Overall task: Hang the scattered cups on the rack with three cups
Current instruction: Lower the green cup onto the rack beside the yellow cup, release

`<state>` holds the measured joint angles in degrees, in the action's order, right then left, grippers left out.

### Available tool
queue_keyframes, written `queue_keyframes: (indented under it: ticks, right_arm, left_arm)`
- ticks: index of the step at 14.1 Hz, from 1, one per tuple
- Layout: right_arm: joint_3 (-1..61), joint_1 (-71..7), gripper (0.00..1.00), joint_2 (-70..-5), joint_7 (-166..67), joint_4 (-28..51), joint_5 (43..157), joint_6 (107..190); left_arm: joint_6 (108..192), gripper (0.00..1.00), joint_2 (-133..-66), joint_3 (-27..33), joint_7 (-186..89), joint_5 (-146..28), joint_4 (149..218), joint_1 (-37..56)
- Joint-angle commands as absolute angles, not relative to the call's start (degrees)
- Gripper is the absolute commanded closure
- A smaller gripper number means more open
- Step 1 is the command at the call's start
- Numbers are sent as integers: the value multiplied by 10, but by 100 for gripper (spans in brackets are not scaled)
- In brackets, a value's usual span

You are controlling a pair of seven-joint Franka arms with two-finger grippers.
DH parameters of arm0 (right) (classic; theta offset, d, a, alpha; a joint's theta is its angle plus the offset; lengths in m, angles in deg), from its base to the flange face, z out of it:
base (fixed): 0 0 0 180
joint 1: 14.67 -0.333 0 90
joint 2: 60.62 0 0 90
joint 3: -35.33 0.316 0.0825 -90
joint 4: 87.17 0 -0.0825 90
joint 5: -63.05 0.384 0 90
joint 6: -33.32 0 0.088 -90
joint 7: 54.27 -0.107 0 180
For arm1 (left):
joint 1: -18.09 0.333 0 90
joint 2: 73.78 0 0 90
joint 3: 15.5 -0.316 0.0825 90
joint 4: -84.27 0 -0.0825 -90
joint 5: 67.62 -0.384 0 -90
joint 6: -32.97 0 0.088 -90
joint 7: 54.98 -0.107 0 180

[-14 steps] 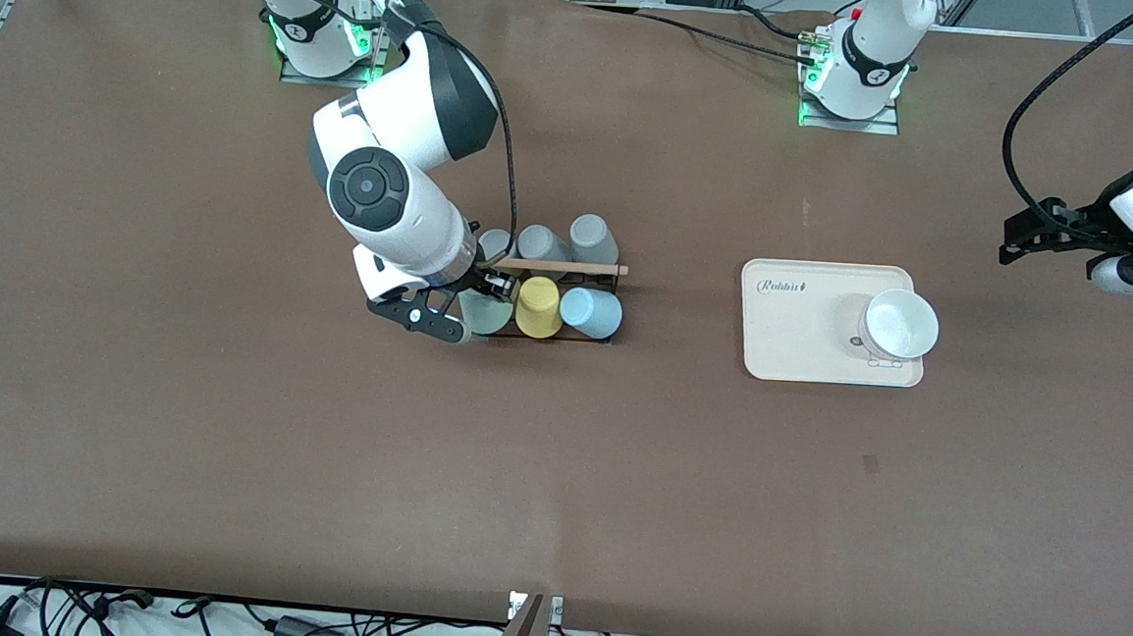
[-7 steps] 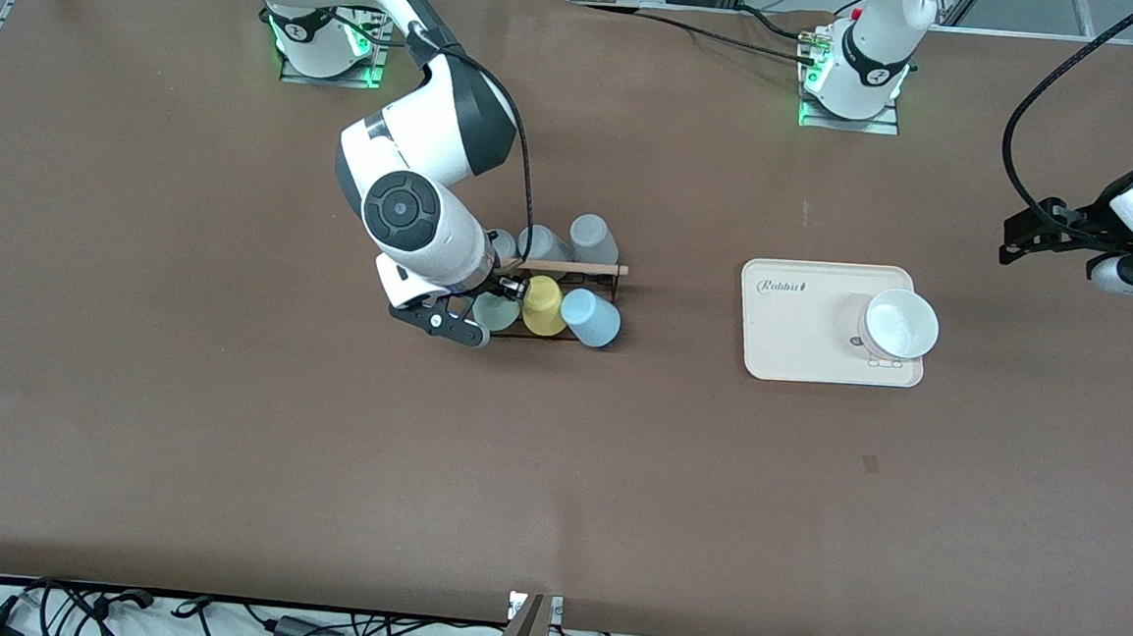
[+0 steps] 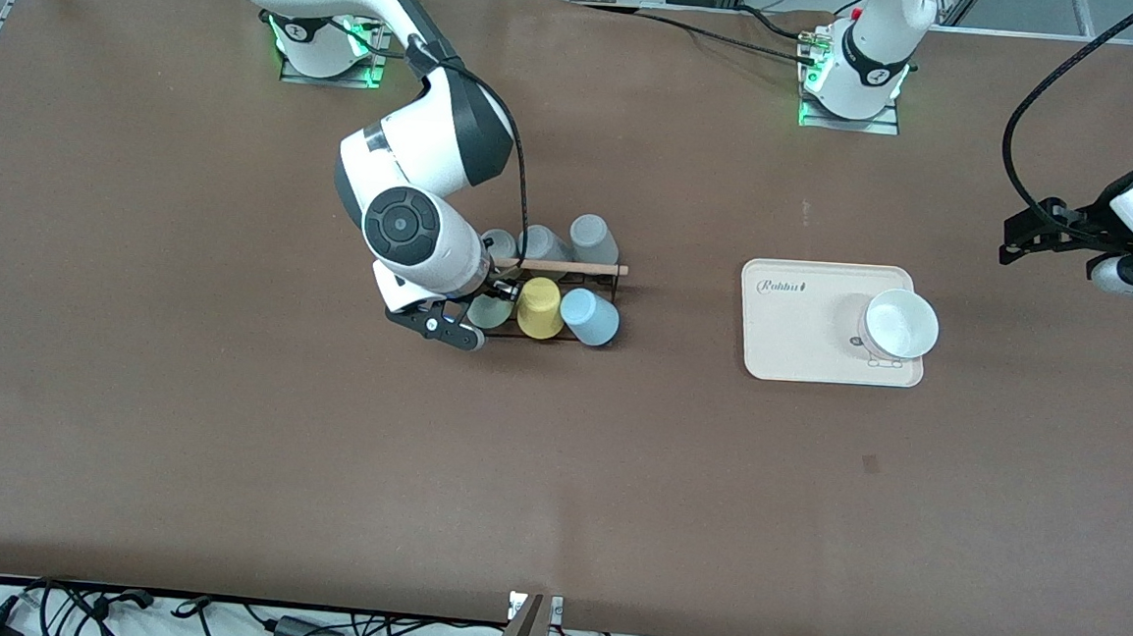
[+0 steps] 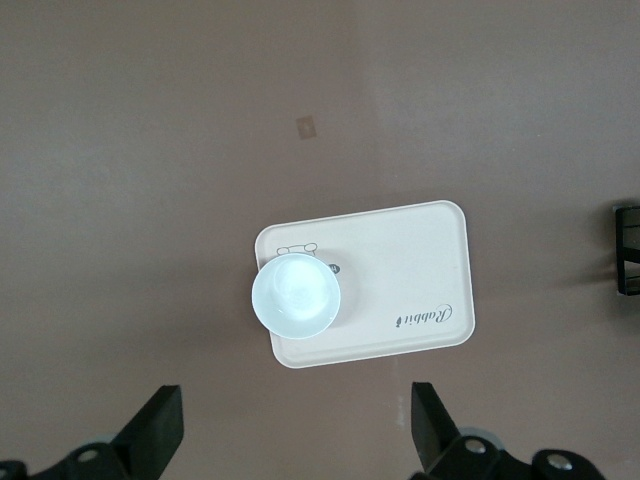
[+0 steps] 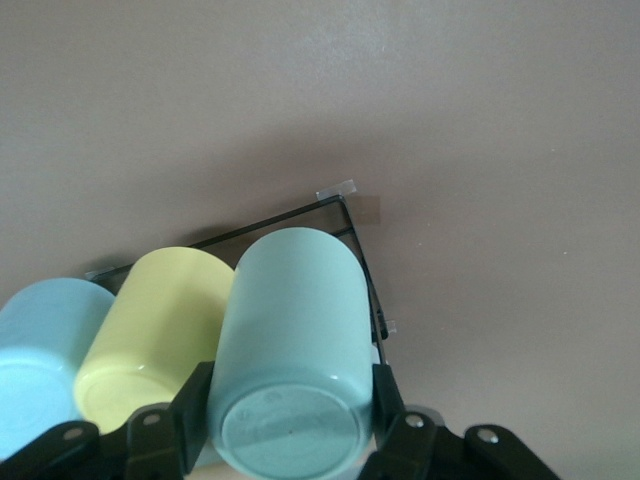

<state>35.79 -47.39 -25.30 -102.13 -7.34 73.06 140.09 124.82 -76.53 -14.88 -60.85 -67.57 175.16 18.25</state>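
My right gripper is shut on the pale mint green cup, its fingers clamping the cup's sides near its base. The mint cup is held base up over the rack's end toward the right arm, close beside the yellow cup. Whether a peg is inside it is hidden. The light blue cup sits on the rack beside the yellow cup. The rack's black wire corner shows under the mint cup. My left gripper waits open above the table.
Three grey cups sit on the rack's row farther from the front camera, under the wooden rod. A cream tray with a white bowl lies toward the left arm's end, below the left gripper.
The right gripper has carried the mint cup a little toward the yellow cup and lower over the rack's end. The left arm has not moved.
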Motion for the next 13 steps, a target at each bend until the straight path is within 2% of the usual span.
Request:
queue_keyframes:
  ticks: [1,4,5,6,8,13]
  right_arm:
    - [358,-474,74,-233,-1026,-95,733,1391]
    - [358,-475,73,-227,-1027,-95,734,1398]
    - [358,-476,71,-226,-1030,-95,734,1398]
    - [358,-477,63,-224,-1034,-95,736,1398]
    - [358,-478,0,-224,-1037,-95,735,1398]
    - [354,-471,0,-231,-1030,-110,737,1389]
  left_arm:
    - [1246,0,-769,-151,-616,-667,1742,184]
    - [1246,0,-769,-151,-616,-666,1743,184]
    - [1246,0,-769,-151,-617,-666,1743,184]
    - [1246,0,-769,-151,-616,-666,1742,184]
    - [1246,0,-769,-151,-616,-666,1742,184]
    - [1246,0,-769,-151,-616,-666,1742,184]
